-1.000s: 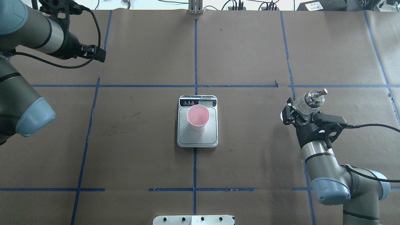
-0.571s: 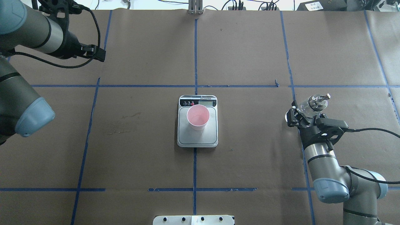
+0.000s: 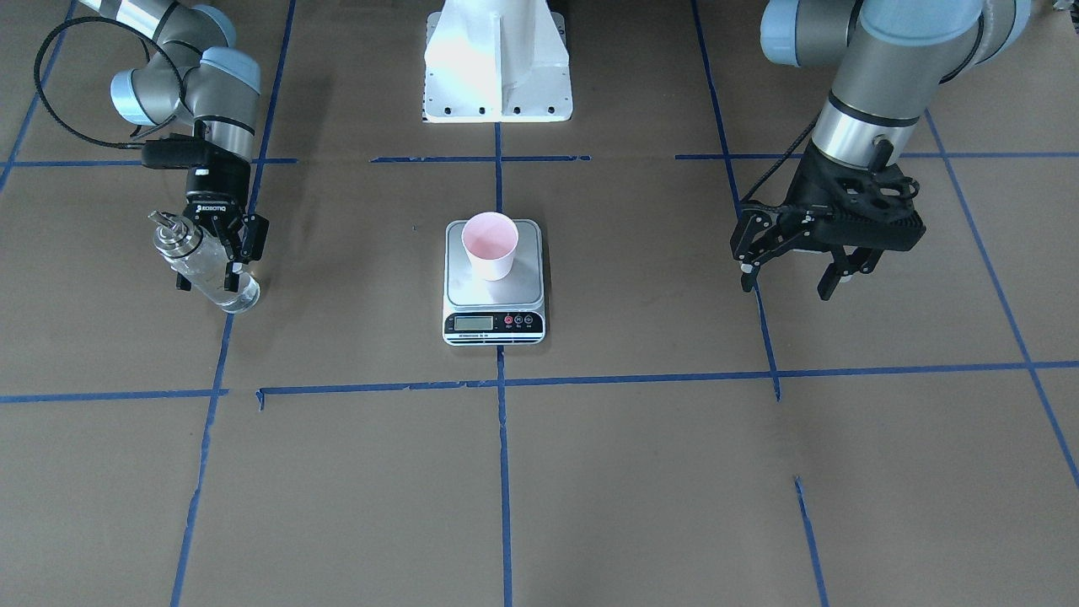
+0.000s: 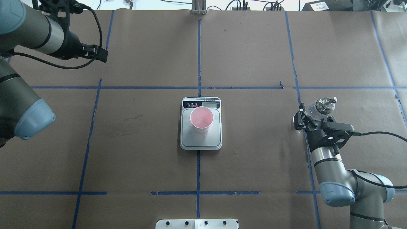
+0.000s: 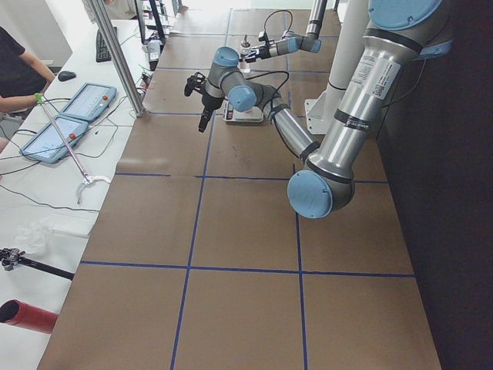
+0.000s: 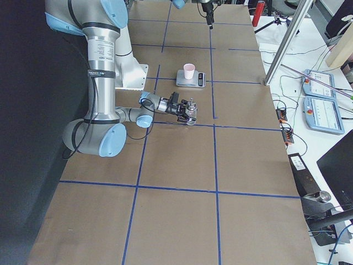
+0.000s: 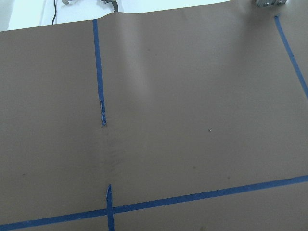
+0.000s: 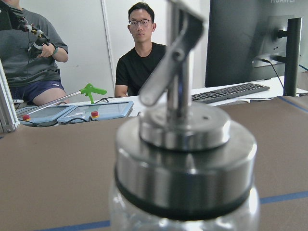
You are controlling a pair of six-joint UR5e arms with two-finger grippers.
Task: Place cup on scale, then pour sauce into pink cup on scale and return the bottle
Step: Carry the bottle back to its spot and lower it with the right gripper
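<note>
The pink-lined paper cup (image 4: pixel 201 118) stands upright on the steel plate of the scale (image 4: pixel 201 141) at the table's middle; both also show in the front view, the cup (image 3: pixel 490 244) on the scale (image 3: pixel 493 297). My right gripper (image 4: pixel 306 119) is shut on the clear glass bottle (image 4: pixel 320 107) at the table's right side. The bottle (image 3: pixel 205 268) leans, its base low over or on the paper. Its silver cap and spout (image 8: pixel 185 139) fill the right wrist view. My left gripper (image 3: pixel 788 276) is open and empty, raised over the far left.
Blue tape lines (image 4: pixel 198 57) divide the brown paper table cover. The robot's white base (image 3: pixel 497 59) stands at the near edge, in front of the scale. Operators (image 8: pixel 142 53), tablets (image 6: pixel 322 107) and a monitor sit beyond the table's far edge.
My right gripper has carried the bottle a little toward the robot and lower, and the bottle stands more upright. The left arm, cup and scale have not moved.
</note>
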